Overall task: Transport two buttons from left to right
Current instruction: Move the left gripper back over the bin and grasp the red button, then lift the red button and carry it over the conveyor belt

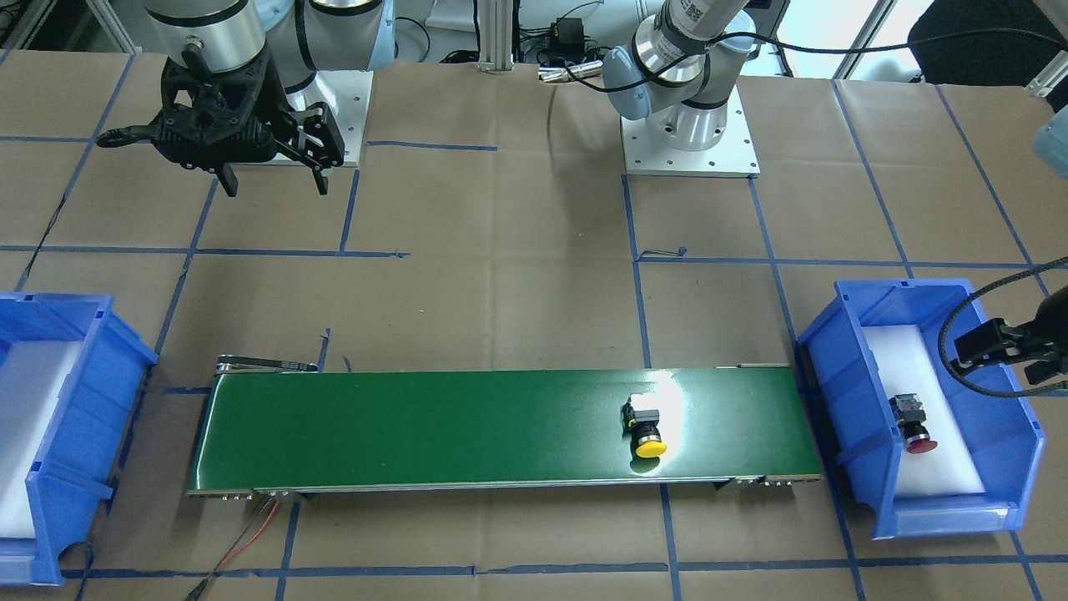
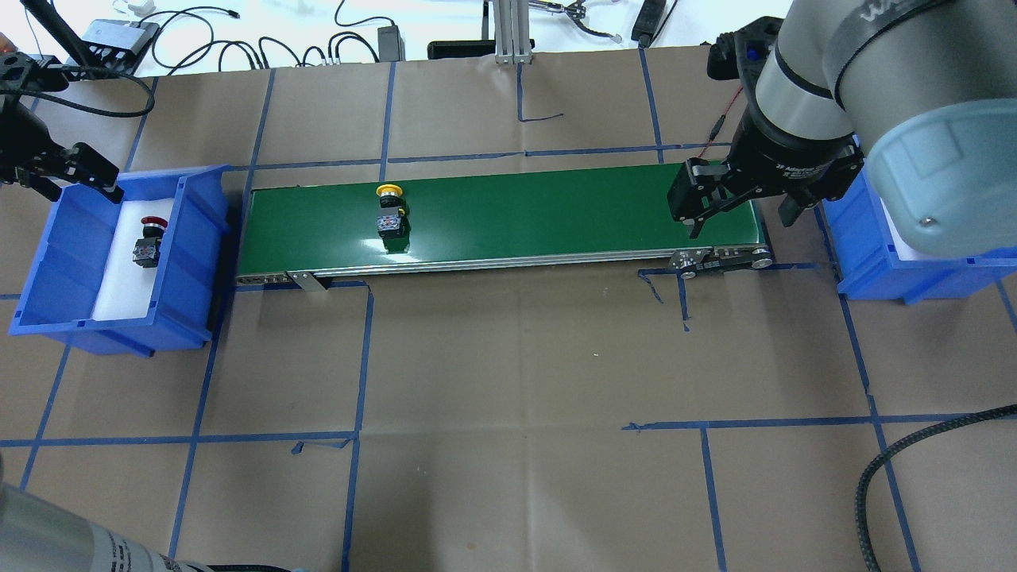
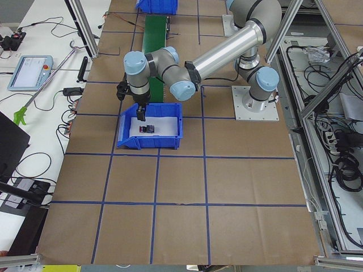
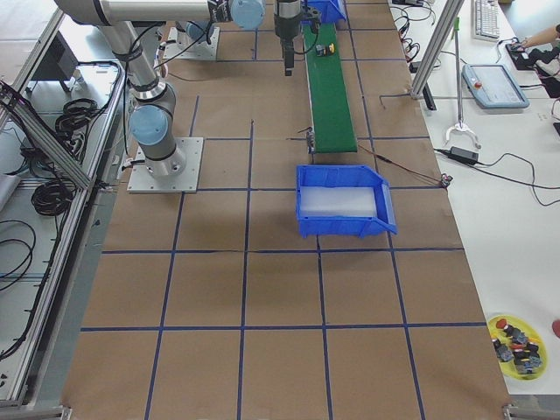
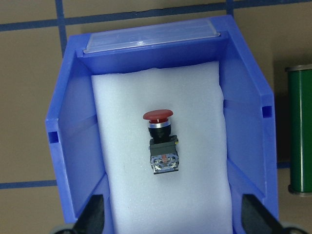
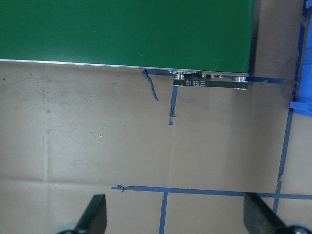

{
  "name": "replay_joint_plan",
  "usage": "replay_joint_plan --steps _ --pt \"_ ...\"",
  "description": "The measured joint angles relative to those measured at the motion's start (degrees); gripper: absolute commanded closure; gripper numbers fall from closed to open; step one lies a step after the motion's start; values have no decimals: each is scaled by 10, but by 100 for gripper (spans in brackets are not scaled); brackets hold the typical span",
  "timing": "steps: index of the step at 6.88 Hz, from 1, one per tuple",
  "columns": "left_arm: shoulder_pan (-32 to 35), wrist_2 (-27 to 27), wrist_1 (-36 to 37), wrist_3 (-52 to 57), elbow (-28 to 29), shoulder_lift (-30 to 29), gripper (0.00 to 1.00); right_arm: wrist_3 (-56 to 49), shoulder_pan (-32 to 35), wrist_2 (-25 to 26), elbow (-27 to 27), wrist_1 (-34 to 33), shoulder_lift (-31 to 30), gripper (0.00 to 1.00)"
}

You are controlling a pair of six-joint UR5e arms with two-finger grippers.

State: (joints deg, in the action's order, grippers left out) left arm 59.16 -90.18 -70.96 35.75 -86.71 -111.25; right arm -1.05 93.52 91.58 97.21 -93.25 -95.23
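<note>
the yellow button (image 2: 388,208) lies on the belt (image 2: 556,210) near its left end; the red button (image 5: 161,144) lies in the left bin (image 2: 199,238), the left gripper (image 5: 174,217) hovering wide above it (empty). right gripper (image 1: 275,177) hangs wide by the belt's right end. second pick seems in hand: lower, then close on its body.

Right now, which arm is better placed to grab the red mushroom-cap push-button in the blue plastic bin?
Left. The left gripper hangs open over the blue bin, the red push-button beneath it; the right gripper is at the far end of the green conveyor belt.
</note>
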Motion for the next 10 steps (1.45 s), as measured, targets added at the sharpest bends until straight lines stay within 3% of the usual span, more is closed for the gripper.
replay_joint_plan --steps 4,6,9,10 --pt "-6 14 75 13 -42 -39 1 0 0 0 0 0 0 0" --pt "-7 15 153 16 -82 -58 1 0 0 0 0 0 0 0" --pt "-9 16 186 15 -85 -83 3 0 0 0 0 0 0 0" --pt "-8 16 187 15 -82 -92 26 0 0 0 0 0 0 0"
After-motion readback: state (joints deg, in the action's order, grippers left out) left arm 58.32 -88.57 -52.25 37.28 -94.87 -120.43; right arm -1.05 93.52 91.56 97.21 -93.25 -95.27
